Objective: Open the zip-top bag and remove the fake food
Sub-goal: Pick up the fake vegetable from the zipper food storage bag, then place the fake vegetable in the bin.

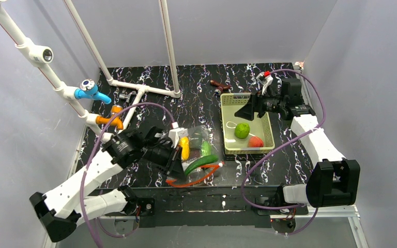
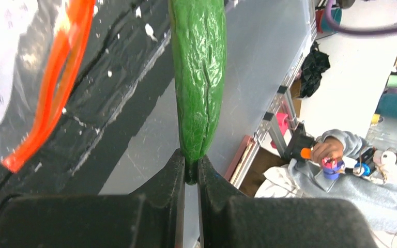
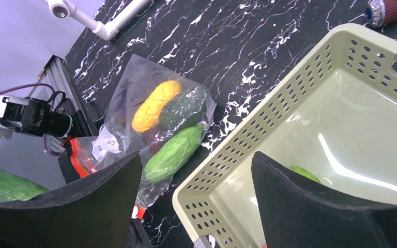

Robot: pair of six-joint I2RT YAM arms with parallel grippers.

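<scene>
Left of centre in the top view, my left gripper [image 2: 192,163] is clamped on the tip of a green cucumber [image 2: 199,77]. The zip-top bag [image 1: 199,139] lies just beside it mid-frame, still holding a yellow piece [image 3: 156,105] and other fake food [image 3: 174,152]. Right of that, the basket [image 3: 289,88] holds a green fruit [image 1: 242,130] and a tomato [image 1: 256,141], and the right gripper [image 3: 196,163] hangs over its upper end, fingers wide apart and empty.

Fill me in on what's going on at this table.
The left gripper has its jaws shut on the tip of a green cucumber, held just outside the clear bag. The bag lies on the table with a yellow piece, a dark piece and another green piece inside. The right gripper hangs open over the basket, which holds a green fruit and a tomato.
</scene>
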